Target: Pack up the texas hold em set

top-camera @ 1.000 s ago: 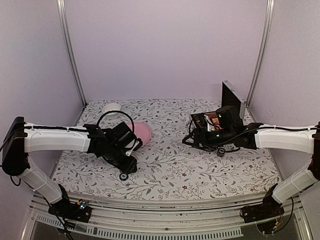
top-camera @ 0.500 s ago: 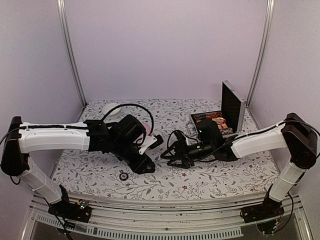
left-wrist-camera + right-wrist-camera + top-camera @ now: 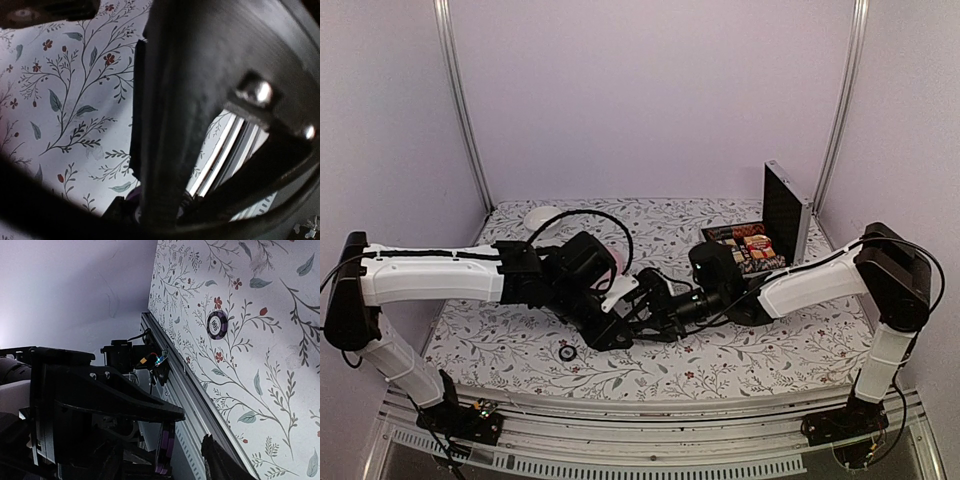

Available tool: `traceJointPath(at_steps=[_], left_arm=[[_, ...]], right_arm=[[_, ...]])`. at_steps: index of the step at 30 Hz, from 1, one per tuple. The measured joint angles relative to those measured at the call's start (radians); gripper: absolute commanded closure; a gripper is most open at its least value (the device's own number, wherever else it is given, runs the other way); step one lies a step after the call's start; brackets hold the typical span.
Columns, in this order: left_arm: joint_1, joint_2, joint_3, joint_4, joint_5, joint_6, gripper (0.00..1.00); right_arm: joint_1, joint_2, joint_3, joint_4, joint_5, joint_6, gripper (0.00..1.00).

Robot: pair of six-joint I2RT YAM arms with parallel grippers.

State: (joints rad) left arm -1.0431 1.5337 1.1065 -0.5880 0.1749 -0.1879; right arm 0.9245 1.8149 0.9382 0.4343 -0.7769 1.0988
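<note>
**Q:** Loose chips on the surface (image 3: 720, 350)?

**A:** One counted. Poker chip (image 3: 566, 352), purple and white, lay flat toward the near edge, left of centre. It was round, so there was no long axis to line up on. It lay nearward and leftward of my left fingers (image 3: 612, 330), apart from them. The left pair was the nearer of the two.

**Q:** Any other chip?

**A:** One entry. Purple chip (image 3: 166, 446), edge-on, single or a few stacked, close by my right fingers (image 3: 655, 297), where both pairs stood tip to tip mid-surface. The left pair most likely had hold of it; I could not tell how wide either pair stood.

**Q:** Case?

**A:** One. Silver case (image 3: 798, 222), far right corner, stood open. Its contents were too small to count. It was well apart from the loose chip, on the right pair's side.

**Q:** Sundries?

**A:** One white bowl (image 3: 542, 214), far left corner.
</note>
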Motion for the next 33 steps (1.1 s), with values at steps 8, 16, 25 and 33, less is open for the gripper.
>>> traceJointPath(at_steps=[8, 16, 25, 33], left_arm=[[-0.006, 0.0, 0.002, -0.008, -0.016, 0.005, 1.0], [-0.014, -0.019, -0.033, 0.038, -0.092, 0.009, 0.21], [0.112, -0.179, -0.188, 0.081, -0.237, -0.092, 0.12], [0.232, -0.225, -0.294, 0.084, -0.25, -0.198, 0.11]], right_arm=[[0.025, 0.04, 0.033, 0.002, -0.027, 0.008, 0.97], [0.014, 0.014, 0.039, -0.089, 0.043, -0.077, 0.98], [-0.182, -0.175, 0.169, -0.643, 0.497, -0.492, 0.98], [-0.457, -0.129, 0.252, -0.854, 0.756, -0.825, 0.98]])
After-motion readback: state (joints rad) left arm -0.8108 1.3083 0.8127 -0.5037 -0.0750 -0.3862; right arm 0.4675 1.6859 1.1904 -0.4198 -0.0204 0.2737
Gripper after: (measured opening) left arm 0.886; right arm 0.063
